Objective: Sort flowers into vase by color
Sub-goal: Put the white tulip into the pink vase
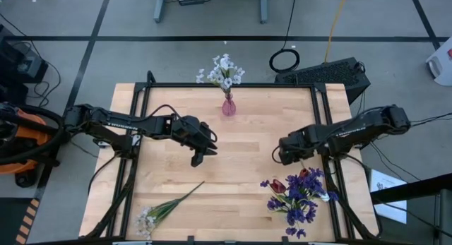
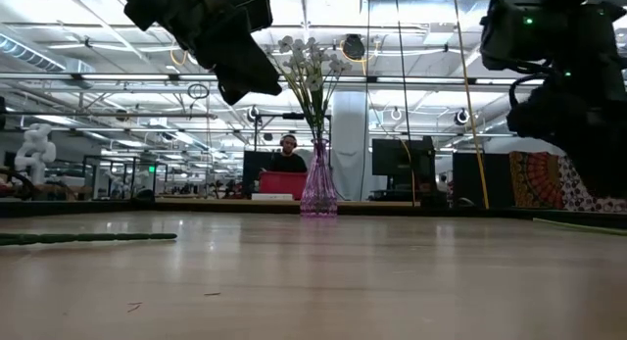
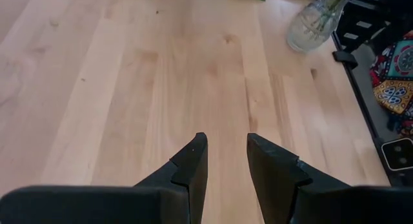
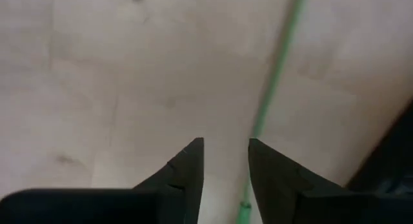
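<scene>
Vase (image 1: pixel 228 106) stands upright at the table's (image 1: pixel 240 174) far edge, middle of it, already holding a bunch of white blossoms (image 1: pixel 222 70); low view shows the same vase (image 2: pixel 318 183) with white blooms (image 2: pixel 312 61) fanning out on top

Left gripper (image 1: pixel 198 157) hangs over bare wood, on the near-left side of the vase, well apart from it. Left wrist view: fingers (image 3: pixel 192 161) a narrow gap apart, nothing between them, vase (image 3: pixel 314 22) ahead and off to one side

Right gripper (image 1: pixel 282 152) hangs on the near-right side of the vase, well apart. Right wrist view: fingers (image 4: pixel 189 162) parted by a narrow gap, empty; a green stem (image 4: pixel 274 88) lies on the table just beside one fingertip, not gripped

Purple and dark red flowers (image 1: pixel 296 195) lie in a heap near the table's front right, just past the right gripper from the vase. One white spray (image 1: pixel 161 211) lies at front left, stem pointing toward the vase
</scene>
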Tool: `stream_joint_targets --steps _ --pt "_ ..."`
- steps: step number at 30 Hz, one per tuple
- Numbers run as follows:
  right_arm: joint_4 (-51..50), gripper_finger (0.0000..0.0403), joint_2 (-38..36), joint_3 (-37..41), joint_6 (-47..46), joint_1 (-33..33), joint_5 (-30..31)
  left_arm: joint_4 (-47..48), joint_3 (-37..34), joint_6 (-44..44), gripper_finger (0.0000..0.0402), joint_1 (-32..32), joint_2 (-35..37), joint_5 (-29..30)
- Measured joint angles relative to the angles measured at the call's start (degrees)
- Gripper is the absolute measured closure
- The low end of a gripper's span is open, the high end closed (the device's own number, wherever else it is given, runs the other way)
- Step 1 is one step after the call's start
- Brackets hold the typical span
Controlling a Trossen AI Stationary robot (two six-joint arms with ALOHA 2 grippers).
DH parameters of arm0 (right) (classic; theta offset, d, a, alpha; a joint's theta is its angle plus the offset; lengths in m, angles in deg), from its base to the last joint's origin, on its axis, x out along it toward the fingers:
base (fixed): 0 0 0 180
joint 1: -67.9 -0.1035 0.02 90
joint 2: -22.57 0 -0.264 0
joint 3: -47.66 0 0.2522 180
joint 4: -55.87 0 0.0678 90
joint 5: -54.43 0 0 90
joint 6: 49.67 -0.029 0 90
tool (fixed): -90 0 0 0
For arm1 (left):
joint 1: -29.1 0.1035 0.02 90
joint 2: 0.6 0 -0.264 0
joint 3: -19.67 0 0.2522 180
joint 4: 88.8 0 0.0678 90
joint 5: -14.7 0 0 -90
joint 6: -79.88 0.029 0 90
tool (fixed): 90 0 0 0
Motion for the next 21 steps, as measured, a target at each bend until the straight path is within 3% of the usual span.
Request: stream_joint_targets --steps 17,21 --pt "1.4 0.0287 0.0 4.0 -14.0 -14.9 -3.4 -4.3 0.0 -0.4 0.0289 0.2 0.0 3.4" --pt "7.4 0.0301 0.0 7.9 -17.3 -17.4 -5.7 -5.2 0.0 -0.6 0.0289 0.8 0.0 3.4"
